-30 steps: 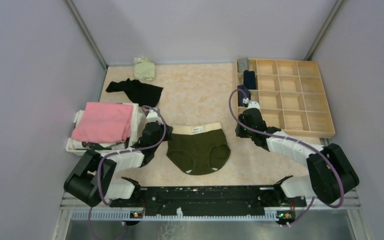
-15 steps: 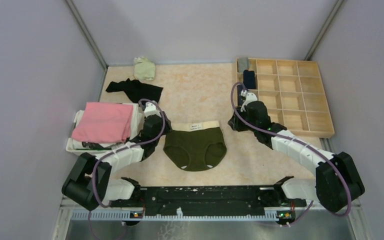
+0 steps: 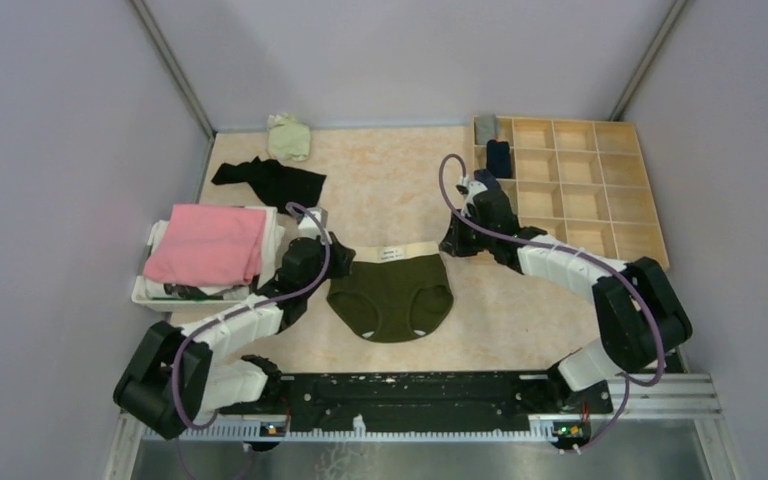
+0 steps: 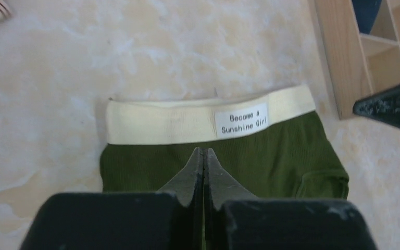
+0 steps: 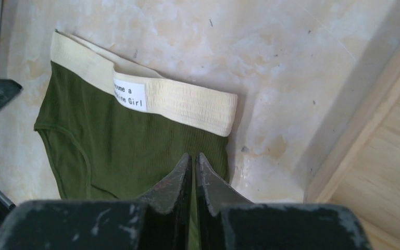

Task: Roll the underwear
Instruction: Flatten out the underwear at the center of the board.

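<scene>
Where the olive green underwear (image 3: 392, 300) lies flat in the middle of the table (image 3: 390, 190), you see its leg openings nearest you and its cream waistband (image 4: 161, 121) on the far side. Your left gripper (image 4: 203, 152) has its fingers pressed together over the green cloth toward the left side. Your right gripper (image 5: 193, 155) is all but closed near the right edge. Whether either pinches cloth you cannot tell.
</scene>
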Available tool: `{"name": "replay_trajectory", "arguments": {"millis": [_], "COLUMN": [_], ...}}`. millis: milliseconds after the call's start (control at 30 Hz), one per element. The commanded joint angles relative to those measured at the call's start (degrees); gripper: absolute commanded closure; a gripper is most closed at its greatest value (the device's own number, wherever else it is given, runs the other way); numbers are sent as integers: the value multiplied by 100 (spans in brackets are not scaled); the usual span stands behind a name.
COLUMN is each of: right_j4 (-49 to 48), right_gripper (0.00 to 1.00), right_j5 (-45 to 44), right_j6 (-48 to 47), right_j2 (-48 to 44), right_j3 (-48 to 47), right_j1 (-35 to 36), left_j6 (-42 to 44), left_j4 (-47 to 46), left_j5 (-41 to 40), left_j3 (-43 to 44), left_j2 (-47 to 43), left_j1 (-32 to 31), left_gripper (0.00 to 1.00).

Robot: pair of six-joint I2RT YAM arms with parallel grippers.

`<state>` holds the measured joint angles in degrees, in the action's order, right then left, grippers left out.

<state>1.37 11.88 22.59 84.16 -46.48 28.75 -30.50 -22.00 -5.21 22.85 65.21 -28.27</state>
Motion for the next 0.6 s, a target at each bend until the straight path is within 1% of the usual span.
{"name": "replay_trajectory", "arguments": {"millis": [0, 167, 300, 567], "right_j4": [-193, -145, 77, 211], "right_gripper": [96, 99, 100, 100], "right_j5": [207, 214, 6, -298], "right_j6": [20, -141, -233, -282], "right_j2": [462, 990, 1338, 1948], "right_j3": [-556, -910, -1054, -1257], "right_j1": [79, 100, 100, 129], "left_j6": [62, 38, 19, 11], "left_j4": [-845, -732, -542, -407], "left_j5": [812, 612, 288, 132], "left_j3": [-177, -63, -62, -127], "left_j2": [603, 1109, 1193, 1223], "left_j1": [-66, -72, -71, -68], "left_gripper": [100, 100, 100, 100]}}
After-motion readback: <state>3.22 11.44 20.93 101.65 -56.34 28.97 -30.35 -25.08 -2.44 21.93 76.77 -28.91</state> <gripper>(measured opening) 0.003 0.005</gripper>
